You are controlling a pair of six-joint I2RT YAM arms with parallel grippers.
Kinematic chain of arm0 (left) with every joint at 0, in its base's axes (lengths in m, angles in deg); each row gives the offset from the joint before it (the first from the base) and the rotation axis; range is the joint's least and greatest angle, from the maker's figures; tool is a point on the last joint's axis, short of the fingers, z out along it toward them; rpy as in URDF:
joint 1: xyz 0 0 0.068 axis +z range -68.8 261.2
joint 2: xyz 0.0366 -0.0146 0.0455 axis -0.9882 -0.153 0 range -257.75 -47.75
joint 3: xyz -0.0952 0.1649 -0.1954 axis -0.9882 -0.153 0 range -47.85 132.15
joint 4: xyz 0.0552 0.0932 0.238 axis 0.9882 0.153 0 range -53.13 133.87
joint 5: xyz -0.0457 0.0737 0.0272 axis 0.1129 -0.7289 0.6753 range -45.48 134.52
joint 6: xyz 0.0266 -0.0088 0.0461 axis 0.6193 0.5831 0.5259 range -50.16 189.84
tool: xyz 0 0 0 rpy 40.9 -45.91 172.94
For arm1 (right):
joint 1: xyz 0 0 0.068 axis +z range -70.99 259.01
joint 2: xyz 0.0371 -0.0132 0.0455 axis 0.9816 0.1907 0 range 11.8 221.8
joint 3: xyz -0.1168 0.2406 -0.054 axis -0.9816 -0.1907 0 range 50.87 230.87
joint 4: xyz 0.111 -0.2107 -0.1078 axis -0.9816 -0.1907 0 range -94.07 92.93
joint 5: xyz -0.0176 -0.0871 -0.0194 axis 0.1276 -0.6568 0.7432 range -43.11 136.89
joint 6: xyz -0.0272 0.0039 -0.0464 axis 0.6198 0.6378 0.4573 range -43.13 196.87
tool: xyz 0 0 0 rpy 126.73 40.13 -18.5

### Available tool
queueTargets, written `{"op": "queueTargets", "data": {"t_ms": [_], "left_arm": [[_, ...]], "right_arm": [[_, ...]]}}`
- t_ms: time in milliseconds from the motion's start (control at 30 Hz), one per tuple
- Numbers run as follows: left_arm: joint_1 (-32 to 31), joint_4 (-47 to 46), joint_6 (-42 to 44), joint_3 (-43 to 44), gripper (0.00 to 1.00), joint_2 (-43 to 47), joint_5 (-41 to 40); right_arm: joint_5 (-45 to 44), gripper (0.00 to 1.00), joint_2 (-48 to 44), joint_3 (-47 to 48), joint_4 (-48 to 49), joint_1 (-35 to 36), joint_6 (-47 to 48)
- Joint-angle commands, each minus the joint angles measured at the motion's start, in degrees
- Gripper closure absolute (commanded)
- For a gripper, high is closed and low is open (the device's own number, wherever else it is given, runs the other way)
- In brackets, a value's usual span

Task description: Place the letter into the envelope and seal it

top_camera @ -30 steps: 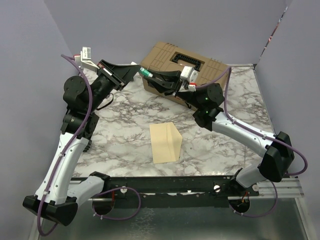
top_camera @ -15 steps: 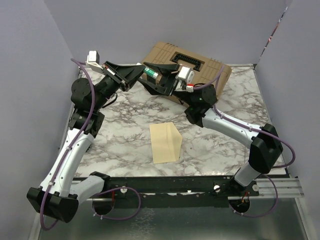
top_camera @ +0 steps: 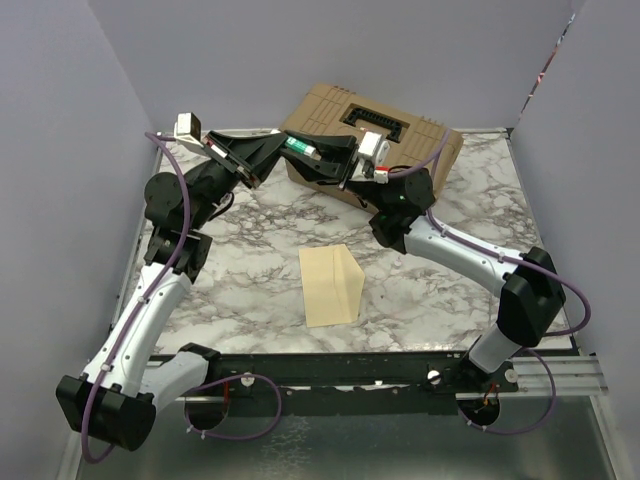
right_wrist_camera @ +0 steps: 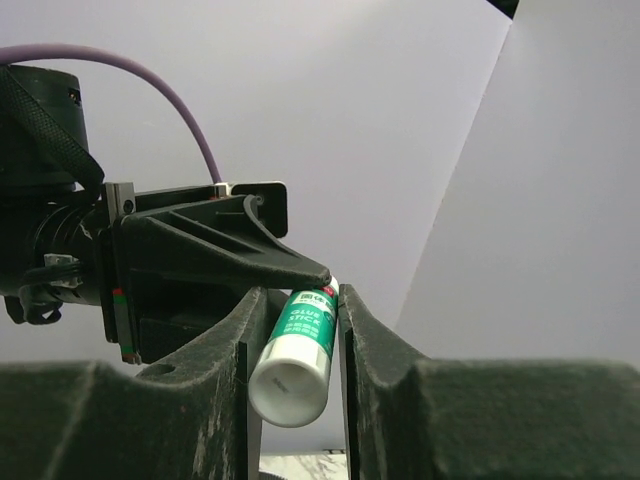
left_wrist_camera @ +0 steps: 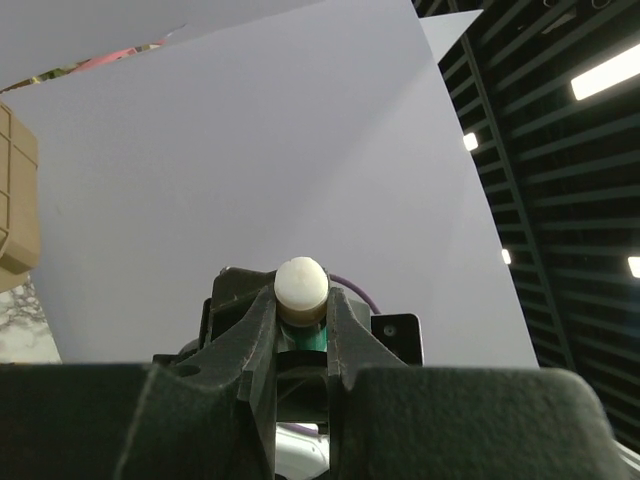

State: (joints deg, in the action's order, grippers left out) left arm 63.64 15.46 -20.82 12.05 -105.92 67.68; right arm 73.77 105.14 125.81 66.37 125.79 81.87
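Observation:
A green and white glue stick [top_camera: 297, 147] is held in the air between both grippers, above the table's back. My right gripper [top_camera: 312, 152] is shut on its green body [right_wrist_camera: 298, 350], with the fingers on both sides. My left gripper [top_camera: 272, 150] comes from the left and is shut on the stick's white cap [left_wrist_camera: 301, 283]. The pale yellow envelope [top_camera: 325, 290] lies flat at the table's middle, its triangular flap [top_camera: 352, 272] standing half up on the right side. The letter is not in view.
A tan toolbox [top_camera: 420, 135] with a black handle stands at the back, right behind the grippers. The left gripper's black body [right_wrist_camera: 200, 265] fills the left of the right wrist view. Grey walls close off the left, the back and the right.
My left gripper has stayed closed on the glue stick's cap end. The right arm shifted slightly left. The envelope has not moved.

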Motion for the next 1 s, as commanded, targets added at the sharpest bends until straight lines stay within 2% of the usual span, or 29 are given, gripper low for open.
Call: {"op": "queueTargets", "data": {"t_ms": [0, 100, 133, 200, 267, 333, 433, 567, 700, 800, 867, 900, 967], "left_arm": [[0.33, -2.85, -2.49, -0.75, 1.00, 1.22, -0.24], [0.31, -2.85, -2.14, -0.83, 1.00, 1.44, -0.22], [0.29, -2.87, -1.93, -0.88, 0.99, 1.54, -0.29], [0.31, -2.52, -0.84, -1.05, 0.78, 1.93, -0.47], [0.27, -1.63, 0.86, -1.33, 0.48, 2.60, -0.95], [0.30, -0.48, 3.39, -1.87, 0.26, 3.65, -1.36], [0.31, 2.78, 8.34, -3.22, 0.11, 5.27, -2.24], [0.23, 9.08, 16.35, -4.34, 0.07, 6.78, -1.87], [0.29, 17.02, 24.02, -4.87, 0.09, 7.21, -0.04], [0.32, 18.28, 24.03, -7.82, 0.17, 7.37, 1.18], [0.29, 18.18, 23.75, -9.69, 0.27, 7.37, 1.59], [0.29, 18.24, 24.06, -10.68, 0.31, 7.51, 1.44], [0.27, 18.24, 24.62, -12.89, 0.34, 7.98, 0.57]], "right_arm": [[-0.96, 0.83, 0.57, 2.22, 0.50, 0.15, 0.81], [-2.52, 0.98, 0.43, 2.25, 0.20, 0.15, 1.55], [-3.32, 0.99, 0.36, 2.19, 0.07, 0.15, 1.59], [-5.25, 1.00, -0.02, 1.96, -0.23, 0.15, 1.91], [-7.63, 1.00, -0.60, 1.69, -0.99, 0.14, 1.80], [-11.53, 1.00, -1.39, 2.02, -3.35, 0.15, 1.51], [-21.24, 1.00, -2.96, 3.34, -10.06, 0.15, -0.07], [-32.76, 1.00, -5.43, 4.18, -21.08, 0.15, -2.31], [-39.40, 1.00, -8.35, 6.82, -42.67, 0.15, -7.98], [-38.03, 1.00, -11.06, 6.67, -58.79, 0.15, -13.03], [-35.88, 1.00, -12.59, 5.57, -69.68, 0.15, -16.61], [-34.07, 1.00, -13.36, 4.36, -73.78, 0.15, -17.76], [-30.25, 1.00, -14.89, -0.20, -78.37, 0.21, -19.48]]}}
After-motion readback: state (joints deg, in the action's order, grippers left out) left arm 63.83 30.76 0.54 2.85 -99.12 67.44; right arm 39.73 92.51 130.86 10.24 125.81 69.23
